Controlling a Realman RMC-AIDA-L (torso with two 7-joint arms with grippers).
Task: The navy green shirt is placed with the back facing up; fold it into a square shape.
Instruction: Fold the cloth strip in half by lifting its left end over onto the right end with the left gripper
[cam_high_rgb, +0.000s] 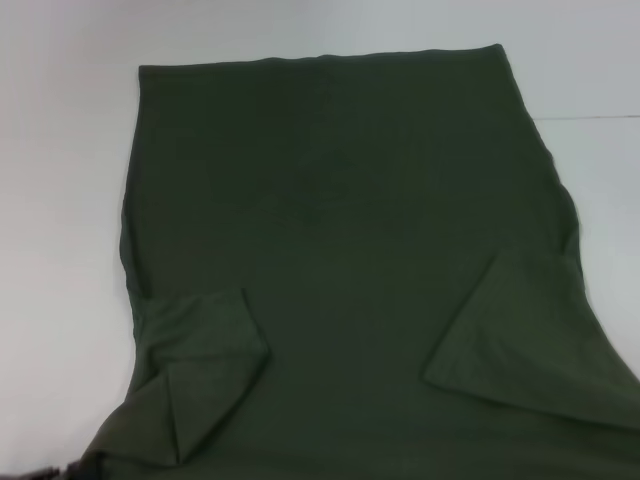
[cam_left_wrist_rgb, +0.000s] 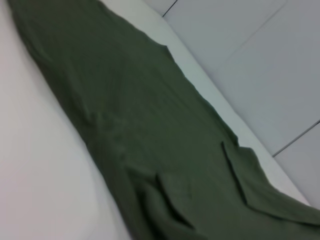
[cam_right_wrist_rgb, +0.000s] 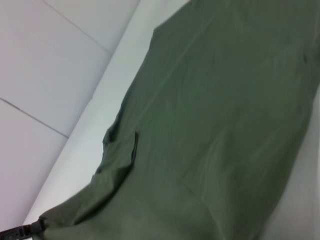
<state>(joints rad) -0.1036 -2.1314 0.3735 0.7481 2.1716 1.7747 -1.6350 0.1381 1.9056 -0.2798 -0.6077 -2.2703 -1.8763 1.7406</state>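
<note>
the shirt (cam_high_rgb: 340, 230) lies flat, plain side up, on the white tabletop (cam_high_rgb: 60, 200), its straight hem at the far side and its collar end running off the near edge of the head view. both sleeves are already turned in over the body: the left sleeve (cam_high_rgb: 200, 350) lies as a rumpled, creased flap, the right sleeve (cam_high_rgb: 530, 340) as a flatter, cleaner panel. so the sleeve-tucking step looks done, and i judge the fold is early to midway, with the long body not yet doubled over.

the next move probably calls for taking the two near corners at the collar end, or the far hem corners, and carrying one end over the other so the edges line up. the left flap may want smoothing first, or the square will come out lumpy.

a small dark part shows at the near left corner of the head view (cam_high_rgb: 35, 470) and in the right wrist view, touching or just beside the cloth; the first is my left gripper; what the second is i cannot tell. neither gripper is clearly seen, but the left is closed and most likely holds the shirt; the right one's state can't be told, nor whether it holds the shirt.
</note>
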